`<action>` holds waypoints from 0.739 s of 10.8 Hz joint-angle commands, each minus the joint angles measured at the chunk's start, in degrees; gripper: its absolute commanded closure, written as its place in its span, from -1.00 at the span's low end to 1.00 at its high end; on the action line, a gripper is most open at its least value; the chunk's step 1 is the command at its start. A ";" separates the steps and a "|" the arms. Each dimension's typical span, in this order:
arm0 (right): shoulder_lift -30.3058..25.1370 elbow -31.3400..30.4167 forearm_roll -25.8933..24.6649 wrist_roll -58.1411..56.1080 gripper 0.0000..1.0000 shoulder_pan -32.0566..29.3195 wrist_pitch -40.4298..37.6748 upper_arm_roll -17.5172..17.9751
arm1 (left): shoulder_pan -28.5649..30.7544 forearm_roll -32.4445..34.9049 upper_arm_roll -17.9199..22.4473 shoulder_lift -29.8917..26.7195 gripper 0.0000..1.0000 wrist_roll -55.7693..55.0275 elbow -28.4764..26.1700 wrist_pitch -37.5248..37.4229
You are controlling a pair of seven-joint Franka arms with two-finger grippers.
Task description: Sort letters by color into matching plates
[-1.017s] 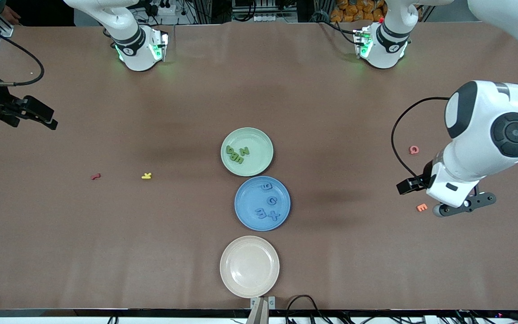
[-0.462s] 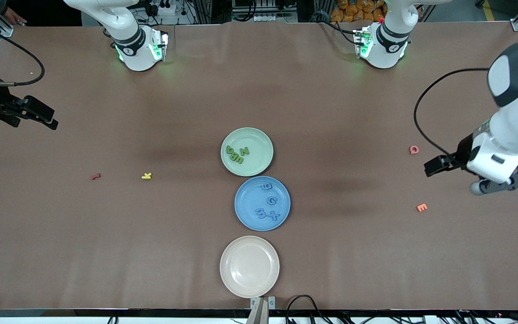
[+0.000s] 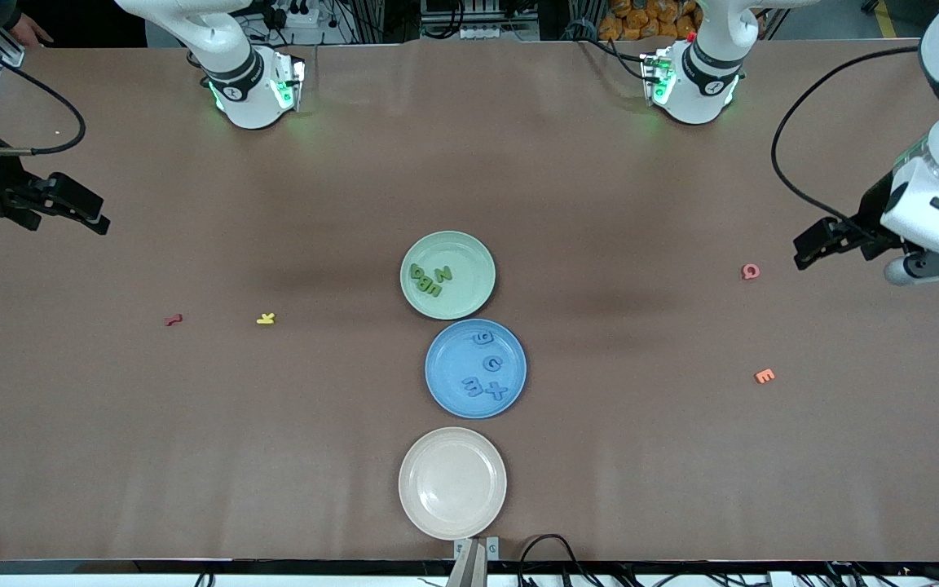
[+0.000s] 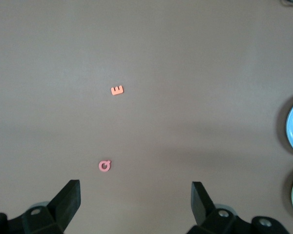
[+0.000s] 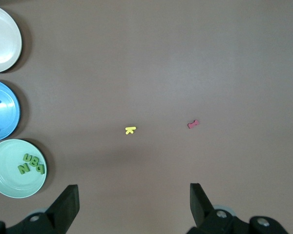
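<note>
Green foam letters (image 3: 429, 279), four of them, lie clustered in the pale green plate (image 3: 469, 254) at mid-surface, on the side toward the right arm's end. Four blue letters (image 3: 487, 374) lie spread in the blue plate (image 3: 442, 383), which sits just beside the green one and nearer the front camera. By the look of it no green or blue letter is left loose on the surface (image 3: 649, 465), so the sorting seems complete.

Both arms are well apart from the plates. The left end effector (image 4: 136, 208) hangs with its fingers spread wide and empty over the surface at the left arm's end, near a pink letter (image 3: 751, 271); the right end effector (image 5: 134, 207) hangs likewise wide apart and empty at the right arm's end. Neither is clearly closer to the plates, and I judge no further reach toward them is called for.

Nearest the front camera, a cream plate (image 3: 421, 501) holds nothing. Stray letters lie loose: an orange letter (image 3: 764, 376), a yellow letter (image 3: 266, 319) and a red letter (image 3: 174, 320).
</note>
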 commanded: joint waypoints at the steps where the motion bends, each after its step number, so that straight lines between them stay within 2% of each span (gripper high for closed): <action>1: -0.90 -0.07 1.08 -0.74 -1.00 0.10 -0.49 0.40 | -0.53 -0.89 0.66 -5.17 -1.00 6.71 -5.80 -1.66; 2: -0.90 -0.16 1.08 -0.74 -1.00 0.19 -0.66 0.49 | -0.45 -0.79 0.66 -6.58 -1.00 9.09 -7.21 -1.66; 4: -0.90 -0.07 1.08 -0.74 -1.00 1.07 -1.28 0.40 | -0.62 -0.01 0.83 -6.60 -1.00 9.20 -6.53 -1.66; 8: -0.98 0.10 0.99 -0.74 -1.00 1.16 -1.10 0.40 | -0.80 1.67 0.75 -6.59 -1.00 11.23 -2.59 -1.57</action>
